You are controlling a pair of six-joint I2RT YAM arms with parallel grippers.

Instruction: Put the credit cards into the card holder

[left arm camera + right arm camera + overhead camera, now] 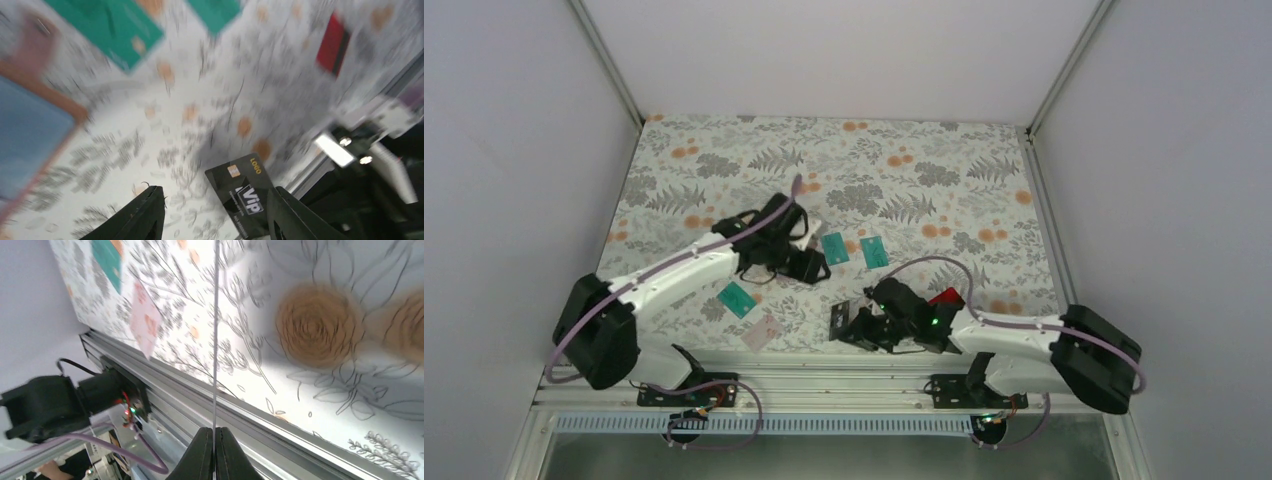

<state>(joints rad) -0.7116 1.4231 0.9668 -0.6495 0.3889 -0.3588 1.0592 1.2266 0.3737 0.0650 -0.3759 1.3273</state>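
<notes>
My right gripper [856,326] is shut on the black card [838,321], held on edge just above the table's near edge; in the right wrist view the card [215,330] shows edge-on between the shut fingers. My left gripper [810,264] is open and empty over mid-table; its wrist view is blurred and shows the black card [244,189] beyond the fingers. The tan-brown card holder [47,92] lies at the left there, partly hidden under the left arm from above. Teal cards [835,247] [874,251] [737,298], the pale pinkish card [761,332] and the red card [944,296] lie flat.
The metal rail [824,372] runs along the table's near edge, just under the right gripper. White walls close the table on three sides. The left arm's base and purple cable [45,405] show in the right wrist view.
</notes>
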